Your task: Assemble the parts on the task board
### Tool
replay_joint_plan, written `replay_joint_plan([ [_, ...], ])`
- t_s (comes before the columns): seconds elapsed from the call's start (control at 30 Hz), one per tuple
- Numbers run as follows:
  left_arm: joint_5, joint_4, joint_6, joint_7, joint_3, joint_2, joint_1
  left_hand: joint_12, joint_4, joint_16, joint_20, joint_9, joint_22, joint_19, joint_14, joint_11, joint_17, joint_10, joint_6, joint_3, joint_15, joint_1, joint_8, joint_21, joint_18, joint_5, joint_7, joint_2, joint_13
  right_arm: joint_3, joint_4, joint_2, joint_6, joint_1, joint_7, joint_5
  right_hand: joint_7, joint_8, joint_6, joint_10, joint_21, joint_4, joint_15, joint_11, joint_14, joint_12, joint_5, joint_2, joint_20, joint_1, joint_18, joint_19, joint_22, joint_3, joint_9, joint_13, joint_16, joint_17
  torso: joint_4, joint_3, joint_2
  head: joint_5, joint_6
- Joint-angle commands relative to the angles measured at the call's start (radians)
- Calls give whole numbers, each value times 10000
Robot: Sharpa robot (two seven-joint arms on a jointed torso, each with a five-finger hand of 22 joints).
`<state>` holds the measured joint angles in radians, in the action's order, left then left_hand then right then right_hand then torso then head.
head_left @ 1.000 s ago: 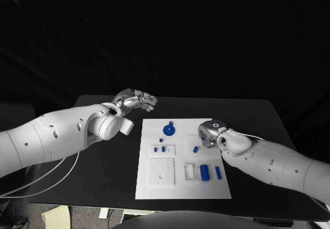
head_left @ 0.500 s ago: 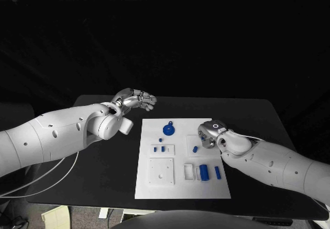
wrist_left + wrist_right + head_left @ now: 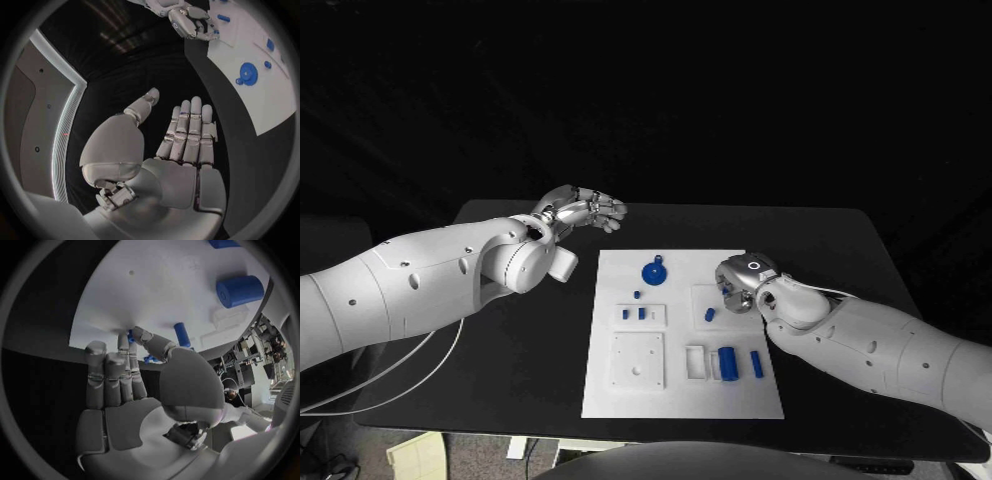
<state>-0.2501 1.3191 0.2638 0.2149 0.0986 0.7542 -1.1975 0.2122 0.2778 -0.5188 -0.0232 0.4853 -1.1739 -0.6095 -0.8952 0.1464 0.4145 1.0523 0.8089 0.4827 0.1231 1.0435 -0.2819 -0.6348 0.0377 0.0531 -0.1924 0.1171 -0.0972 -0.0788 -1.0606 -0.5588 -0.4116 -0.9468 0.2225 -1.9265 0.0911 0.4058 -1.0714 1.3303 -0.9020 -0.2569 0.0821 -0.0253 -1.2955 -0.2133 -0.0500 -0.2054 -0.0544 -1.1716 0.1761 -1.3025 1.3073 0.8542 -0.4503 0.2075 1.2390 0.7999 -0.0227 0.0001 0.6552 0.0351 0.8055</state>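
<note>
The white task board (image 3: 682, 392) lies mid-table. On it are a blue gear (image 3: 653, 271), small blue pieces (image 3: 635, 313), a blue cylinder (image 3: 728, 359) and a blue bar (image 3: 757, 362). My right hand (image 3: 740, 280) is low over the board's right middle. In the right wrist view its thumb and a fingertip (image 3: 123, 340) pinch a small blue part (image 3: 130, 335) at the board's surface (image 3: 156, 285), beside a blue peg (image 3: 181, 334). My left hand (image 3: 589, 208) hovers off the board's far left corner. It holds nothing, its fingers (image 3: 187, 130) straight and the thumb apart.
A white square plate with holes (image 3: 639, 360) and small white holders (image 3: 697, 358) sit on the board's near half. Black table (image 3: 516, 380) surrounds the board on both sides. My left forearm (image 3: 430, 280) spans the table's left part.
My right hand has stayed in about the same place. The left arm and the parts on the board have not moved.
</note>
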Motion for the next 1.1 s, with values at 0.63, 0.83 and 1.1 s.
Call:
replay_joint_plan([
  [0.63,-19,-39,23,97,-8,52,-30,-76,-26,58,-30,-22,-23,4,-84,74,37,-31,-92,-41,22,69,23,47,165,-13,16,39,23,209,-915,-572,60,-376,-79,133,-17,67,-74,84,-47,29,59,22,-13,-83,14,-34,-87,45,857,-47,142,84,-40,335,-3,9,14,4,5,23,-42],
  [0.83,-19,-26,33,99,-8,75,-32,-79,-27,63,-29,-23,-24,2,-85,75,44,-31,-95,-40,22,69,23,50,164,-12,15,43,27,393,-1629,-885,-317,-393,-149,340,-18,66,-75,84,-45,40,61,24,-13,-85,14,-40,-88,53,857,-47,140,86,-45,350,-6,9,10,-1,2,81,-59],
  [1.1,-19,-36,31,115,-8,53,-32,-82,-32,71,-27,-24,-27,-1,-87,76,53,-29,-98,-39,21,68,21,54,163,-12,14,42,31,430,-2495,-771,-502,-387,-328,606,-20,66,-78,83,-41,62,68,30,-13,-87,13,-45,-95,50,857,-51,135,103,-56,376,-12,7,-3,2,10,242,-67],
])
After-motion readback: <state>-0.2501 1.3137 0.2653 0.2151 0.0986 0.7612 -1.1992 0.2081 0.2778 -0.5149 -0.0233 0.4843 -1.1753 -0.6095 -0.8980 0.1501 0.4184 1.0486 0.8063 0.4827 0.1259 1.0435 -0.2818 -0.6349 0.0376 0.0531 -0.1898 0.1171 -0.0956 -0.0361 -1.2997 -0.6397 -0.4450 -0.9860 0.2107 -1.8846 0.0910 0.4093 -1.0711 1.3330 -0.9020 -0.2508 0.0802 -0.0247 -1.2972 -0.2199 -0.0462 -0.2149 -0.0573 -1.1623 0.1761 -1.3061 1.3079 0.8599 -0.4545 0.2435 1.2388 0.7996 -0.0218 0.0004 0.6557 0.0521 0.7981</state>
